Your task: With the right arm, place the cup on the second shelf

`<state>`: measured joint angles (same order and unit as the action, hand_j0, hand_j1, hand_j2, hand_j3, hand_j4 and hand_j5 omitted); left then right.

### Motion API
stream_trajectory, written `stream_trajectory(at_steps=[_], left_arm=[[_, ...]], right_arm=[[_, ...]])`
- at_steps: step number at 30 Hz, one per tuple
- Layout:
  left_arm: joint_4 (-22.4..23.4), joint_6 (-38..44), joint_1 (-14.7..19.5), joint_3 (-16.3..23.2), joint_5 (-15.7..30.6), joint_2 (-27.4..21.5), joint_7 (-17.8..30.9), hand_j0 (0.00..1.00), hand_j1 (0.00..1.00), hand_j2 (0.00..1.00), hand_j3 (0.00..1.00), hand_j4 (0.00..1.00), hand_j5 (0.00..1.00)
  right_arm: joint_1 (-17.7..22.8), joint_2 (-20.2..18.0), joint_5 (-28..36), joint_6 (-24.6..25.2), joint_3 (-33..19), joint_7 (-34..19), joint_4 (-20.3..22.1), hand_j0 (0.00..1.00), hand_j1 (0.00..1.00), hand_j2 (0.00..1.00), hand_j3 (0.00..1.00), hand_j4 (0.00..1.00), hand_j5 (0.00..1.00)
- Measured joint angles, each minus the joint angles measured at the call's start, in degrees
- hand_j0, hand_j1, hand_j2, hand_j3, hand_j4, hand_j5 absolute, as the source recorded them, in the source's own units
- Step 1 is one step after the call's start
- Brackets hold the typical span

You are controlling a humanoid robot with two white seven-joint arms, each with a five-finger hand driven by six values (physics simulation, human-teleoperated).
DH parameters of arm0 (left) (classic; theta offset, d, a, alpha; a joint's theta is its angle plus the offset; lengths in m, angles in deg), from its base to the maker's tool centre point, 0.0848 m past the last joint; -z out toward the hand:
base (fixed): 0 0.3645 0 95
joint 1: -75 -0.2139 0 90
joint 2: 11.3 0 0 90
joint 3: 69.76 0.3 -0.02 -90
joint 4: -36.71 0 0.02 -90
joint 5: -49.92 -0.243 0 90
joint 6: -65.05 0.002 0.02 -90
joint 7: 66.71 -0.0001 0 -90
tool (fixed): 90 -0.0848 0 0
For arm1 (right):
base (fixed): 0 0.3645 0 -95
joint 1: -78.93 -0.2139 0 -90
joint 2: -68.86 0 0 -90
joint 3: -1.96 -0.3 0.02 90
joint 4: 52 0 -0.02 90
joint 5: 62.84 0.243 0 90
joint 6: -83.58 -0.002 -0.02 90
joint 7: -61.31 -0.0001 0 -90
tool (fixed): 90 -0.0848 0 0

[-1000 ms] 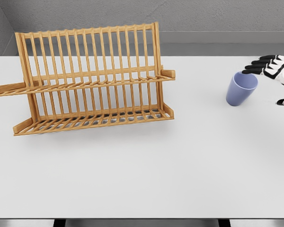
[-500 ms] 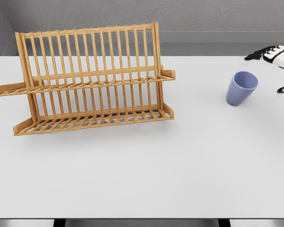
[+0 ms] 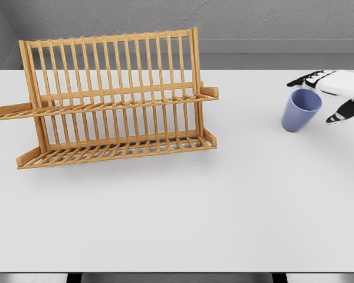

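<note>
1. Since half a second ago the right hand (image 3: 333, 94) has swung back in from the table's right edge toward the cup (image 3: 301, 109); its dark fingers (image 3: 301, 79) now reach over the far side of the rim and the thumb (image 3: 339, 115) hangs at the cup's 3 o'clock. The cup itself has not shifted.

2. Nearest the camera lies the bare front of the white table (image 3: 177, 218); no left arm shows anywhere.

3. Further back, at about 3 o'clock from the rack, the blue cup stands mouth-up, leaning slightly, well apart from the rack.

4. Around it the hand's fingers are spread apart, holding nothing. Whether any fingertip touches the rim I cannot tell.

5. To grasp well, I judge the hand should come lower so thumb and fingers bracket the wall below the rim, then close evenly; pinching the rim alone may tip the tapered cup.

6. Farther left, the wooden dish rack (image 3: 112, 100) stands with its upper shelf (image 3: 106, 106) free of dishes, waiting for the cup.
</note>
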<state>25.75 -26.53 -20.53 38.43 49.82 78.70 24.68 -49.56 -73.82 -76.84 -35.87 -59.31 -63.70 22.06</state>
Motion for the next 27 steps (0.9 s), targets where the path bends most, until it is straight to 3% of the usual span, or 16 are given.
stream_trajectory(at_steps=[13, 20, 21, 23, 27], left_arm=[[-0.01, 0.0, 0.0, 0.0, 0.0, 0.0, 0.0, 1.0, 1.0, 1.0, 1.0, 1.0, 1.0], [-0.02, 0.0, 0.0, 0.0, 0.0, 0.0, 0.0, 1.0, 1.0, 1.0, 1.0, 1.0, 1.0], [-0.01, 0.0, 0.0, 0.0, 0.0, 0.0, 0.0, 1.0, 1.0, 1.0, 1.0, 1.0, 1.0], [0.0, 0.0, 0.0, 0.0, 0.0, 0.0, 0.0, 1.0, 1.0, 1.0, 1.0, 1.0, 1.0], [-0.01, 0.0, 0.0, -0.01, 0.0, 0.0, 0.0, 1.0, 1.0, 1.0, 1.0, 1.0, 1.0]], right_arm=[[-6.51, 5.04, -3.24, -0.18, 6.55, 0.0, -10.71, 1.0, 1.0, 1.0, 1.0, 1.0, 1.0], [-6.77, 6.1, -3.4, -0.15, 7.99, -0.01, -12.45, 1.0, 1.0, 1.0, 1.0, 1.0, 1.0], [-6.86, 6.14, -3.4, -0.12, 8.03, -0.01, -12.5, 0.98, 0.98, 0.98, 0.98, 0.98, 0.98], [-6.95, 6.2, -3.39, -0.03, 8.08, -0.01, -12.52, 0.75, 0.75, 0.75, 0.75, 0.75, 0.75], [-6.95, 6.34, -3.33, 0.07, 8.09, 0.03, -12.54, 0.74, 0.74, 0.74, 0.74, 0.74, 0.74]])
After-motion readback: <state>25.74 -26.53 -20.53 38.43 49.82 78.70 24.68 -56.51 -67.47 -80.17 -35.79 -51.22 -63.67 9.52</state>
